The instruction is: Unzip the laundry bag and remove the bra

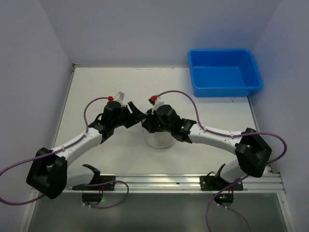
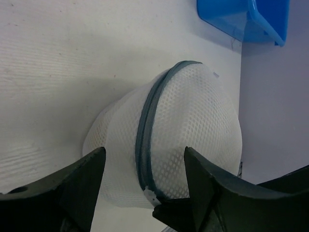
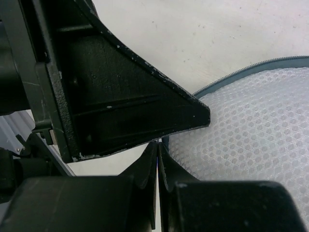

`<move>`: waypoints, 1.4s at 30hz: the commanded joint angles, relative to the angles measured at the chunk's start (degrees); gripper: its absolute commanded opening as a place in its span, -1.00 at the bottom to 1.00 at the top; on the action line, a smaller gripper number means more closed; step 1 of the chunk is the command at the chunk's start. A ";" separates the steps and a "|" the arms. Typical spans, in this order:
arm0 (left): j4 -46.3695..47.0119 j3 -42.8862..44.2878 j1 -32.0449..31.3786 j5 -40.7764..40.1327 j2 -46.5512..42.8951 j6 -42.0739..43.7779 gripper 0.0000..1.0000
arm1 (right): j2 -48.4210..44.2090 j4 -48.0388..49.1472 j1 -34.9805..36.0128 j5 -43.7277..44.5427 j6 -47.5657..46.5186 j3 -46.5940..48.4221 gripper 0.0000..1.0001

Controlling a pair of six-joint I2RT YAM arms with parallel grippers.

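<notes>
My left gripper (image 2: 145, 152) gapes wide at the bag (image 2: 193, 116); right gripper (image 3: 157, 144) is pinched tight at the zipper (image 2: 145, 125); bin (image 1: 224, 72) far right.

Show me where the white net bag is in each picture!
Top view: the bag sits in the middle of the table.
Left wrist: the bag fills the middle and lower right.
Right wrist: the bag fills the right side.
Shared landmark: the blue bin, top right in the top and left wrist views; the right wrist view lacks it.
</notes>
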 commanded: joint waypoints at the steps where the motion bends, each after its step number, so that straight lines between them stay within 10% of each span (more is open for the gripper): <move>1: 6.12 -0.54 -0.59 2.42 1.40 -2.46 0.16 | -1.86 1.65 0.54 0.04 -0.17 -0.33 -1.00; 7: 6.14 -0.45 -1.12 1.64 1.15 -2.81 -1.00 | -5.28 -0.11 0.54 1.45 -0.61 -3.58 -1.00; 18: 2.53 3.49 2.22 -1.71 1.06 6.74 -1.00 | -23.03 -14.00 -0.16 10.85 -5.79 -15.53 -1.00; 25: -0.54 18.84 3.10 2.42 10.87 19.50 -1.00 | -18.23 -14.90 -0.25 5.24 -7.73 -10.36 -1.00; 30: -1.87 27.05 3.98 4.97 16.79 20.14 -0.39 | -6.72 -5.49 -0.25 -1.45 -5.01 -1.25 -1.00; 34: -8.18 25.57 5.64 1.74 12.95 17.15 0.59 | 1.03 0.14 -0.25 -4.17 -0.97 4.31 -1.00; 42: -6.36 7.05 6.79 -0.58 0.71 9.07 0.82 | 5.87 3.66 -0.07 -4.88 0.97 6.61 -1.00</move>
